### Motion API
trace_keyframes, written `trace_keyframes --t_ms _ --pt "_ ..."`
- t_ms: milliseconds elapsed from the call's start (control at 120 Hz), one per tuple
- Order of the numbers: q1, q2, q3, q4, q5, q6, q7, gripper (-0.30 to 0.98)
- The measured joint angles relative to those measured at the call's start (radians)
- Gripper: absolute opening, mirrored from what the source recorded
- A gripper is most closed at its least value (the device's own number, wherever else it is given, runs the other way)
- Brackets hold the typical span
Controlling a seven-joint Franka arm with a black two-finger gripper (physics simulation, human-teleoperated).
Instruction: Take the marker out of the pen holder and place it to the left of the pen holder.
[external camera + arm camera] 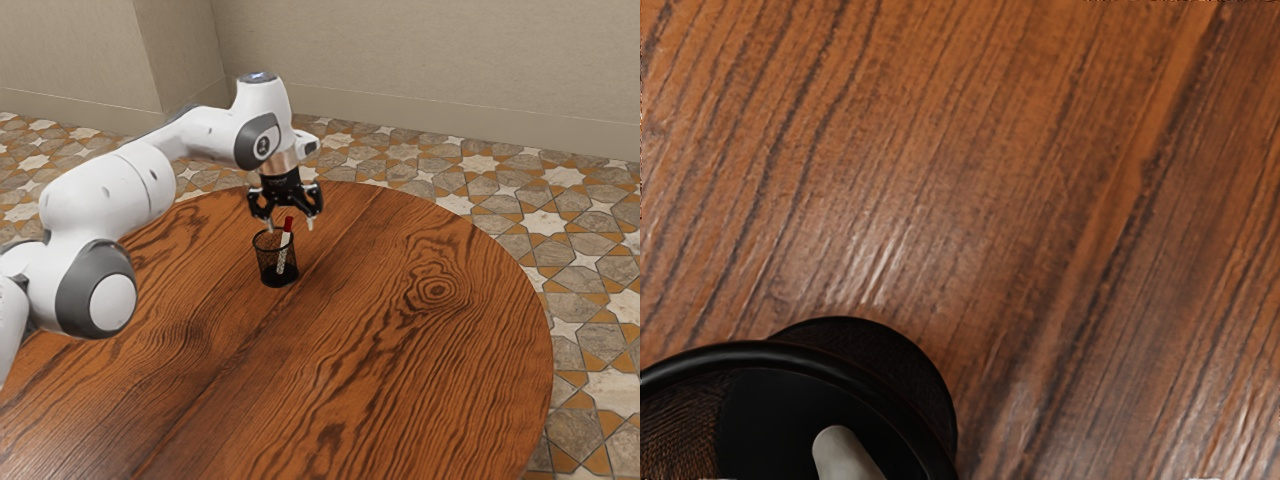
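Pen holder (266,262) is seen upright on table's (430,380) far half, left of ctr. in ext. view. Marker (287,238) is propped inside, tilted right, red end up. Gripper (290,226) is held just above, fingers spread wide.

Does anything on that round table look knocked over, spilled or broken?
No, nothing stands out. The black mesh cup stands upright on the wooden table, and the marker simply leans inside it, red end up. The open gripper is just above the cup, and I see no spill or damage.
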Motion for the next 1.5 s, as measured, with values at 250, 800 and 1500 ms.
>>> trace_keyframes --t_ms 250,800,1500 --pt "0.002 -0.009 0.011 0.006 0.008 -0.027 -0.030 0.28" --pt "0.015 -0.026 0.011 0.005 0.010 -0.072 -0.068 -0.04" --pt "0.186 -0.225 0.078 -0.309 -0.079 -0.081 -0.091 0.02"
